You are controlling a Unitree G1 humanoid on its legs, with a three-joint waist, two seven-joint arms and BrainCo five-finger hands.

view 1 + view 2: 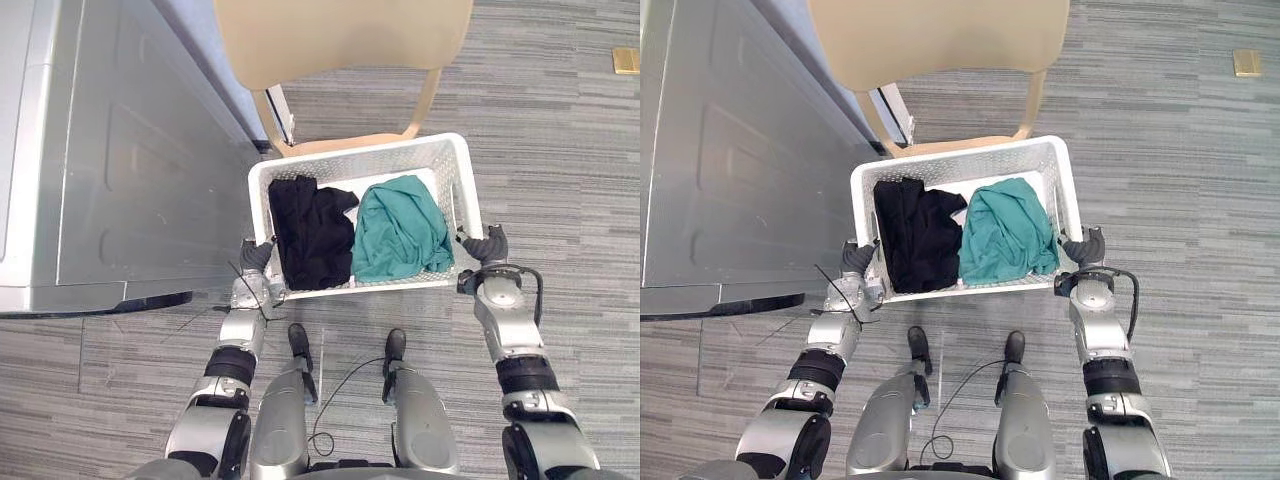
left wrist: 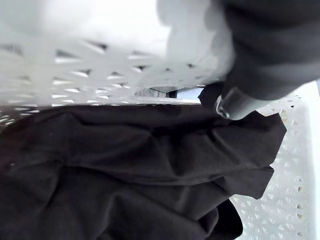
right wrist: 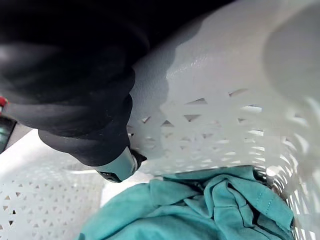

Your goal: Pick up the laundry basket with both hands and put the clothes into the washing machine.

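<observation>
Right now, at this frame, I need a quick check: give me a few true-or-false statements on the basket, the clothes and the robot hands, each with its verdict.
1. The laundry basket holds a black garment on the robot's left side and a teal garment on its right. True.
2. One robot hand alone is at the basket. False: the left robot hand and the right robot hand each grip a side wall.
3. The washing machine stands to the robot's right. False: it is on the robot's left.
4. A beige chair stands beyond the basket. True.
</observation>
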